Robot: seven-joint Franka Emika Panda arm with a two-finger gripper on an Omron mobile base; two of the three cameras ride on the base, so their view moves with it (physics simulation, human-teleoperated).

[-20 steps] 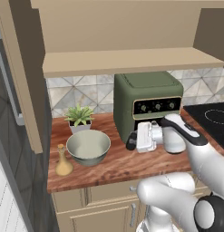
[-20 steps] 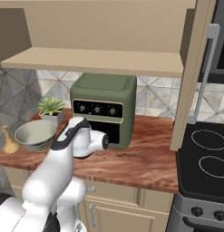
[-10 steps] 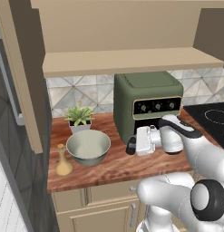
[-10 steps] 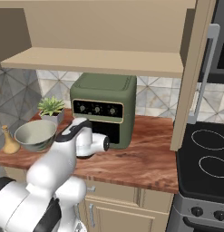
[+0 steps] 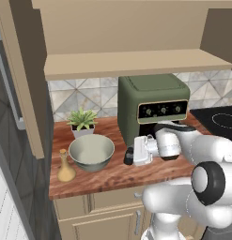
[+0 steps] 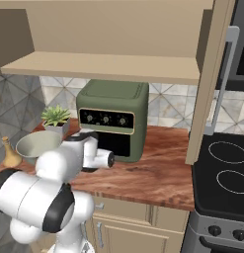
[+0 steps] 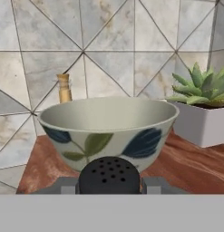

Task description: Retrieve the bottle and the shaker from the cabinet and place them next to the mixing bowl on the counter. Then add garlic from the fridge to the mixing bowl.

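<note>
My gripper (image 5: 129, 156) is shut on a small dark shaker (image 5: 128, 155) and holds it low over the wooden counter, just right of the mixing bowl (image 5: 91, 151). In the hand view the shaker's perforated black top (image 7: 109, 174) sits between my fingers, right in front of the bowl's leaf-patterned wall (image 7: 109, 136). A tan bottle (image 5: 65, 167) stands upright on the counter on the bowl's far side, with its neck (image 7: 64, 88) rising behind the rim. From the right base view, the bowl (image 6: 37, 146) and bottle (image 6: 11, 154) lie left of my arm.
A green air fryer (image 5: 152, 105) stands just behind my hand. A potted succulent (image 5: 82, 123) sits behind the bowl by the tiled wall. An open cabinet shelf (image 5: 136, 63) hangs above, its door (image 6: 210, 84) swung out. The stove (image 6: 222, 173) lies to the right.
My gripper has moved left and slightly down with the shaker, a little nearer the bowl but still in front of the air fryer.
</note>
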